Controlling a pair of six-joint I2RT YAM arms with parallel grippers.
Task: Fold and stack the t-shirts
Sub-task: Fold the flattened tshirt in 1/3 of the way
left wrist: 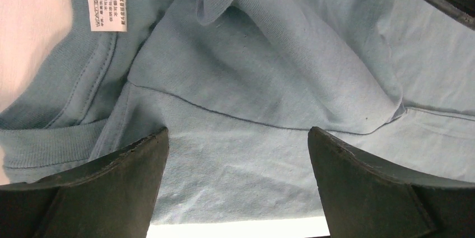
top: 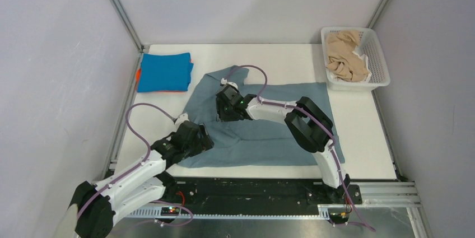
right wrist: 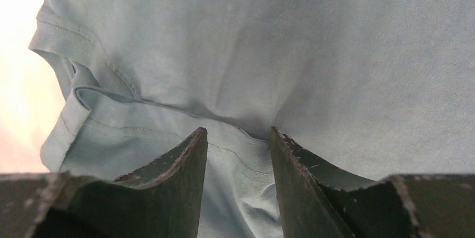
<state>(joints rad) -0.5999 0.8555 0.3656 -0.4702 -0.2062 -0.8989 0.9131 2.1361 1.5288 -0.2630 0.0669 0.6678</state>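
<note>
Left gripper [left wrist: 238, 133]: released, jaws wide above the grey-blue t-shirt [left wrist: 269, 70] (collar side). Right gripper [right wrist: 238, 133]: jaws half-closed astride a fold of it; firm grasp cannot be confirmed.

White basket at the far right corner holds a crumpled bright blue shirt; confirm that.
Wrong colour. The white basket at the far right corner holds a crumpled beige shirt, as the top external view shows; the bright blue shirt lies folded far left.
</note>
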